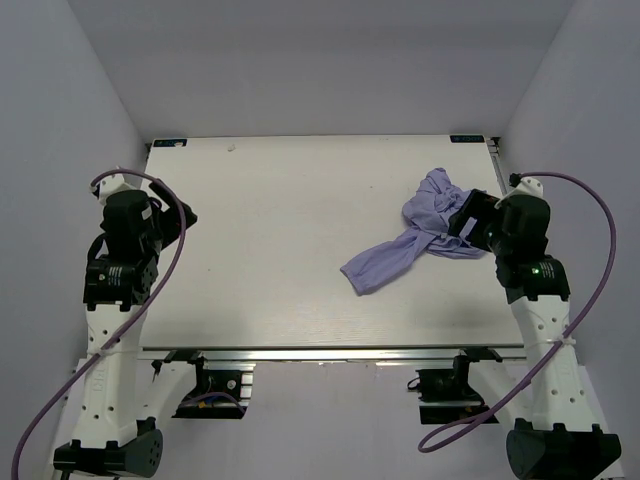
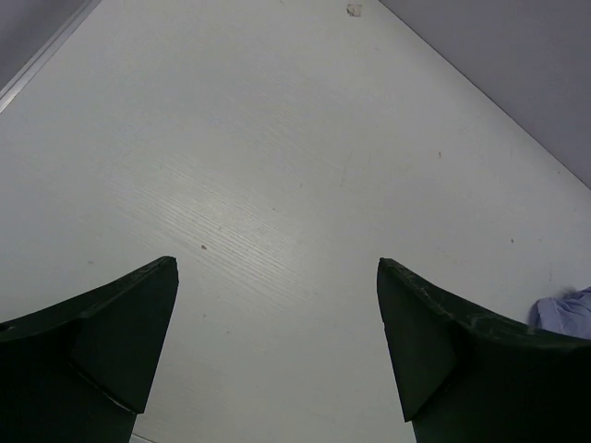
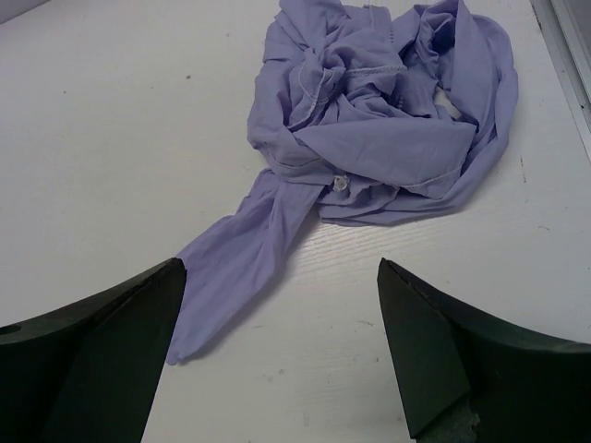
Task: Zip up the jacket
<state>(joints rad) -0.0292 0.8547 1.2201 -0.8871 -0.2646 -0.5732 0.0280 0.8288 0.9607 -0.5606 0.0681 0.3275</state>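
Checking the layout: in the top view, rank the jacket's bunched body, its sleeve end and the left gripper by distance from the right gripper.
1. The jacket's bunched body, directly beside the right gripper, on the right.
2. The sleeve end, trailing toward the middle.
3. The left gripper, at the far left.

The left end effector (image 2: 275, 281) hung over the desk (image 2: 277, 138) with its jaws spread wide. The two dark fingers (image 2: 111, 346) rose from the bottom corners, and only bare white surface lay between them. The desk showed a faint grain and a few tiny dark flecks. A small pale object (image 2: 354, 9) sat near its far edge. At the right border, a scrap of the lavender jacket (image 2: 565, 312) peeked out just behind the right finger. A grey wall (image 2: 517, 55) filled the upper right corner.
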